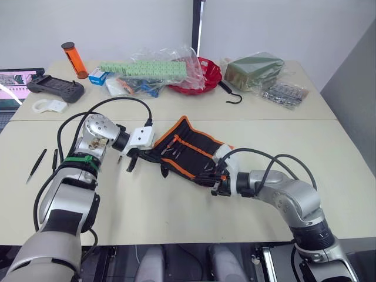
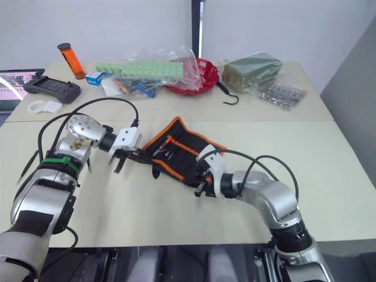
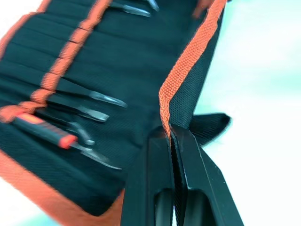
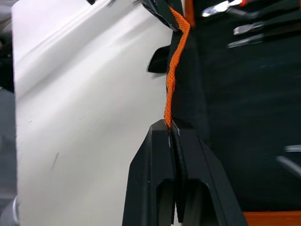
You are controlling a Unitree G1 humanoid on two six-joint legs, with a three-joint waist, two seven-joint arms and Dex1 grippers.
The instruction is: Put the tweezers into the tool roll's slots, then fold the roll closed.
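Observation:
The tool roll [image 1: 189, 150] lies open in the middle of the table, black with orange piping. My left gripper [image 1: 140, 154] is shut on its near left edge; in the left wrist view the fingers [image 3: 188, 155] pinch the orange piping. My right gripper [image 1: 218, 178] is shut on the near right edge, its fingers [image 4: 155, 155] clamped on the same piping. Several tweezers [image 3: 91, 97] sit in the slots [image 3: 51, 77], beside an orange-handled tool [image 3: 41, 131]. Two loose tweezers [image 1: 36, 165] lie on the table at the far left.
Along the back of the table are a black game controller [image 1: 56, 89], an orange cylinder [image 1: 73, 59], green boxes in plastic [image 1: 144, 69], a red bowl [image 1: 204, 75], a black hook [image 1: 232, 95], a green package [image 1: 254, 70] and a bag of small parts [image 1: 285, 94].

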